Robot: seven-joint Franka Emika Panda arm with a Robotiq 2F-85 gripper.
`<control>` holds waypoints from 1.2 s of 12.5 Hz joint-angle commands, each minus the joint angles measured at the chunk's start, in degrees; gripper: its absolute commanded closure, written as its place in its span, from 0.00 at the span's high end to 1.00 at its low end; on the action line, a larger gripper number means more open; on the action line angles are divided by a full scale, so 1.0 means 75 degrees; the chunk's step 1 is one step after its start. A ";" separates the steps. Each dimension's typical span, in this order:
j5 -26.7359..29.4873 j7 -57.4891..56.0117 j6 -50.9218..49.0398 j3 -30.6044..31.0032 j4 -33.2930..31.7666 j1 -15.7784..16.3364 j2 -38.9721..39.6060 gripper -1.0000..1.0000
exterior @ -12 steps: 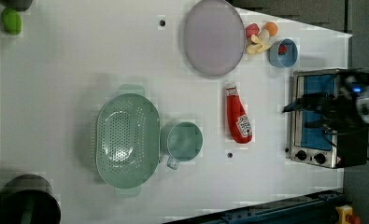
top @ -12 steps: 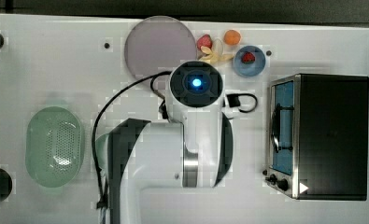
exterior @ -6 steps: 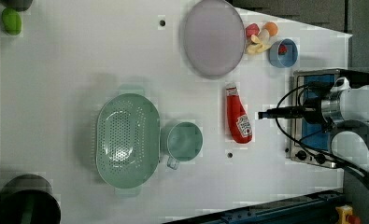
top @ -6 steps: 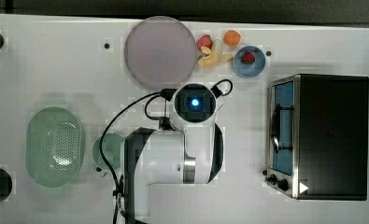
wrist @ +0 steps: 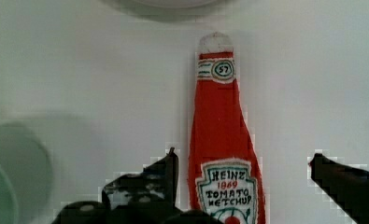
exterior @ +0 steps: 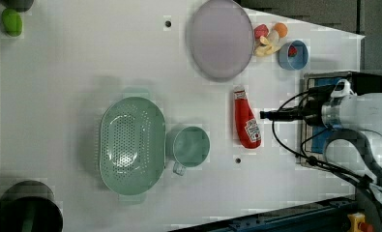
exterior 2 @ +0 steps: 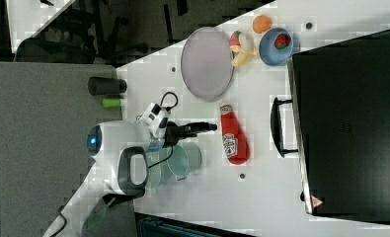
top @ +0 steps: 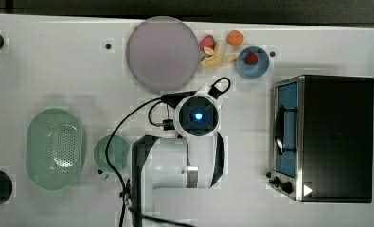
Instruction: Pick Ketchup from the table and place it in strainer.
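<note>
The Ketchup [exterior: 246, 118], a slim red bottle with a whitish cap, lies flat on the white table [exterior: 82, 58], cap toward the grey-lilac plate. My gripper [wrist: 245, 163] hovers over its labelled body, open, with one dark finger [wrist: 168, 170] close beside the bottle [wrist: 219, 121] and the other farther off. In the left view the gripper [exterior: 267, 115] reaches in from the left view's right; in the right view the gripper [exterior 2: 208, 127] stops just short of the bottle [exterior 2: 233, 136]. The pale green strainer [top: 56, 149] sits empty at the top view's left.
A round green cup [exterior: 191, 146] stands between the strainer [exterior: 130, 145] and the Ketchup. The plate [top: 163, 53] lies beyond the cap. A toaster oven [top: 331, 137] fills the top view's right. A blue bowl [top: 253, 61] and loose fruit [top: 218, 49] sit near the plate.
The arm has come down toward the Ketchup, leftward in the left view, hardly shifting in the top view. The Ketchup, strainer and cup have not moved.
</note>
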 commanded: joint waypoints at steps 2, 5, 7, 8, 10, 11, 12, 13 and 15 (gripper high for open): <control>-0.0012 -0.0388 0.1109 -0.0095 -0.0466 -0.0037 0.0930 1.00; -0.0013 -0.0384 0.1808 -0.0102 -0.0576 -0.0035 0.1493 1.00; -0.0013 -0.0386 0.2054 -0.0128 -0.0586 -0.0035 0.1773 0.96; -0.0013 -0.0386 0.2083 -0.0131 -0.0593 -0.0036 0.1859 0.84; -0.0013 -0.0383 0.2156 -0.0116 -0.0518 -0.0035 0.1793 0.63; -0.0012 -0.0370 0.2140 -0.0121 -0.0530 -0.0035 0.1676 0.63; -0.0011 -0.0355 0.2085 -0.0125 -0.0547 -0.0038 0.1516 0.63; -0.0009 -0.0353 0.1998 -0.0135 -0.0554 -0.0041 0.1308 0.63; -0.0009 -0.0352 0.1576 -0.0161 -0.0553 -0.0043 0.0726 0.63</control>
